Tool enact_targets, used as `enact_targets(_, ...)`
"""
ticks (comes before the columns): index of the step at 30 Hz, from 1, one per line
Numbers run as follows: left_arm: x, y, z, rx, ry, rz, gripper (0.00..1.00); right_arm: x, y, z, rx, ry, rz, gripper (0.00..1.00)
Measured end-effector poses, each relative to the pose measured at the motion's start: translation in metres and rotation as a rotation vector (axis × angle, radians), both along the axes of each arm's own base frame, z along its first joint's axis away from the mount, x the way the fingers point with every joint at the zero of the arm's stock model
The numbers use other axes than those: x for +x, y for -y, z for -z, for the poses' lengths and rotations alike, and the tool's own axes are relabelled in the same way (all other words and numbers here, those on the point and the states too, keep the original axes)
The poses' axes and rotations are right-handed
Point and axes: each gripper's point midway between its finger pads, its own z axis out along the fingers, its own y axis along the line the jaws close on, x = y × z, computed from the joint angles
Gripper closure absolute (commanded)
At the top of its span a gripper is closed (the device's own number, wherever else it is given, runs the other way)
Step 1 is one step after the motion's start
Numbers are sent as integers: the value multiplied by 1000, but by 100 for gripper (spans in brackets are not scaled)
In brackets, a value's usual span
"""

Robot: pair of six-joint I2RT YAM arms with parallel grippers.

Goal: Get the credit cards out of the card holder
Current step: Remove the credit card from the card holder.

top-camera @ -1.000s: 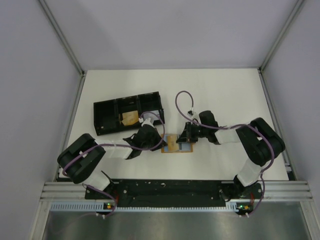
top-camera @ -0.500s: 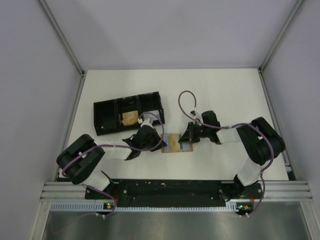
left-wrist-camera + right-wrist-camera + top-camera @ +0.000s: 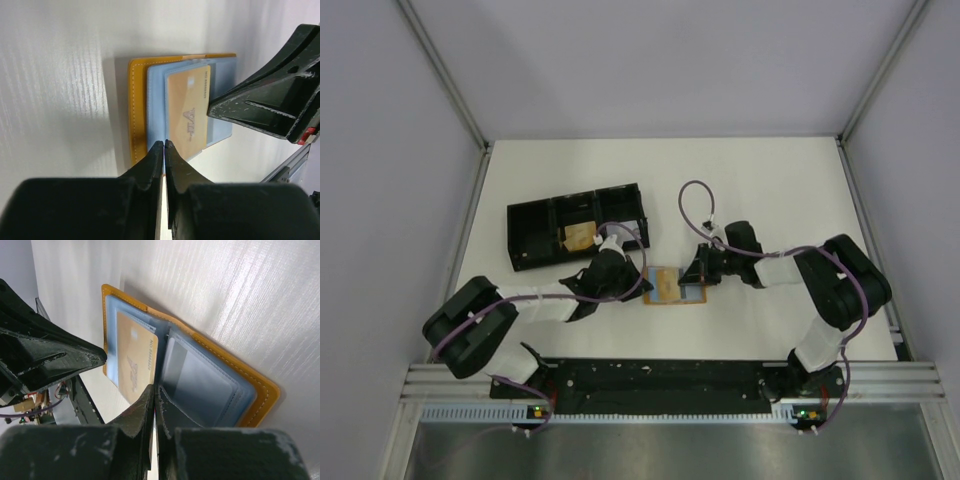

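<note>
The card holder [image 3: 668, 287] lies open on the table, orange-tan outside with a blue lining [image 3: 156, 100]. A tan printed credit card [image 3: 189, 112] sits in its left pocket and sticks out a little; it also shows in the right wrist view [image 3: 134, 362]. The other blue pocket [image 3: 200, 385] looks empty. My left gripper [image 3: 642, 283] is shut, its tips [image 3: 164, 144] just above the holder's left edge. My right gripper [image 3: 693, 276] is shut, its tips [image 3: 155, 388] at the fold beside the card's long edge. I cannot tell whether they pinch anything.
A black three-compartment tray [image 3: 535, 235] stands at the back left, with a tan flat thing [image 3: 580, 236] in its middle compartment. The two grippers face each other closely across the holder. The table's near rail [image 3: 660, 378] runs below.
The right gripper has shifted slightly toward the holder's fold. The left arm's elbow has swung down and to the left. The holder has barely moved.
</note>
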Motion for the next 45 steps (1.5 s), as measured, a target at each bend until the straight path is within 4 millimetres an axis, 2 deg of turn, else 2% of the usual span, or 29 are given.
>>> enact_targets(2, 1, 1, -4, -4, 12, 5, 96, 0, 0, -1, 4, 3, -2, 94)
enact_targets(12, 12, 16, -20, -30, 42, 34, 99, 1, -1, -2, 9, 8, -3, 93)
enact_targets(19, 12, 15, -1, 13, 6, 33, 100, 0, -2, -4, 20, 7, -7, 80)
enact_targets(24, 9, 10, 9, 36, -20, 18, 100, 1, -4, -7, 35, 19, -14, 79)
enact_targets(39, 10, 9, 10, 36, -22, 9, 100, -3, -11, -5, 48, 10, -37, 78)
enact_targets(45, 10, 9, 10, 33, -20, 8, 100, -5, -17, -3, 57, 4, -57, 81)
